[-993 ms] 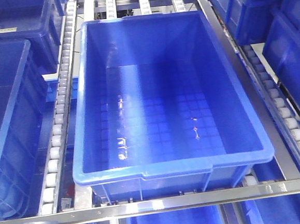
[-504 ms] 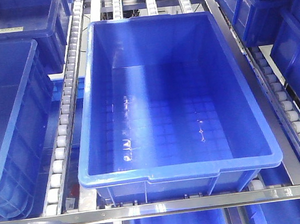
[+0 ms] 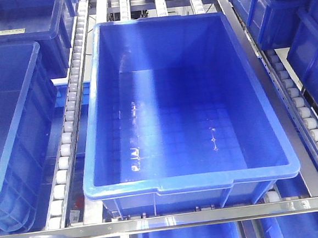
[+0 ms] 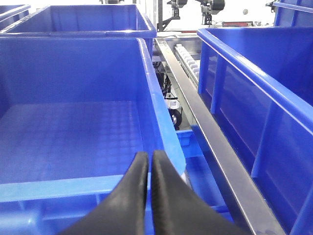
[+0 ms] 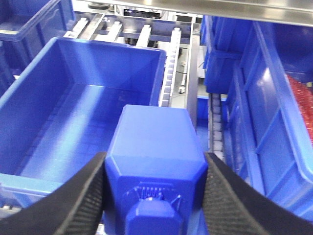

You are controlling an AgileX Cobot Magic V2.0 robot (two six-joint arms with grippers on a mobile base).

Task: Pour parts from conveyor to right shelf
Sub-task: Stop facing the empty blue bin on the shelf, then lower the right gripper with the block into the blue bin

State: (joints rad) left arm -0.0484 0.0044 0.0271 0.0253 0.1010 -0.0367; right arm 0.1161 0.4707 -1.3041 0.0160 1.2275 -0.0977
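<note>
Gripping the blue part [image 5: 155, 161] between clamped fingers, right gripper [image 5: 155, 196] is hovering near the empty crate [image 3: 188, 180] for dumping; left gripper [image 4: 150, 164] is pinched closed, empty.

One blue block [image 5: 155, 161] sits between two black fingers [image 5: 83, 200]. On the rack [image 3: 172, 220] I count one whole blue crate [image 3: 188, 180] in the middle and about six more cut off at the edges, perhaps fewer.
</note>
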